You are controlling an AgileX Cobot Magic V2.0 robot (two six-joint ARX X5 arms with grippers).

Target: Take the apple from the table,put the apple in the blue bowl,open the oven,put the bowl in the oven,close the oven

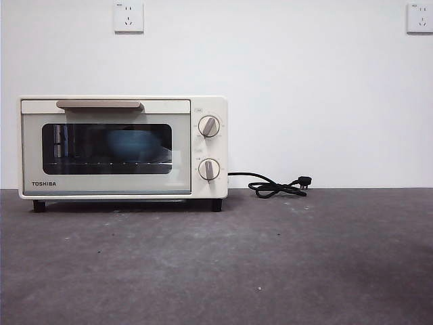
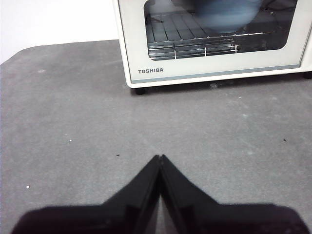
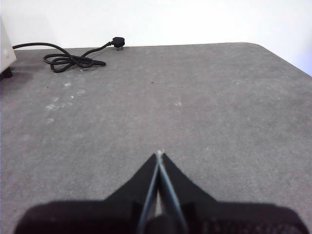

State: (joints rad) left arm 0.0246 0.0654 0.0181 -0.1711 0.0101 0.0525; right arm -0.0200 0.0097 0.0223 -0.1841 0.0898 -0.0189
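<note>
The cream boxy oven point(image 1: 123, 147), lettered TOSHIBA, stood door-closed with the glossy blue bowl point(image 1: 132, 145) behind dark glass, while left gripper point(image 2: 160, 157) and right gripper point(image 3: 159, 154) hung pinched together, empty.

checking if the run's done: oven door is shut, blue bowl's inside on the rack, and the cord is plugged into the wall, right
Not the cord: the front view shows it coiled on the table, unplugged. The oven is shut, with the blue bowl inside on the rack.
</note>
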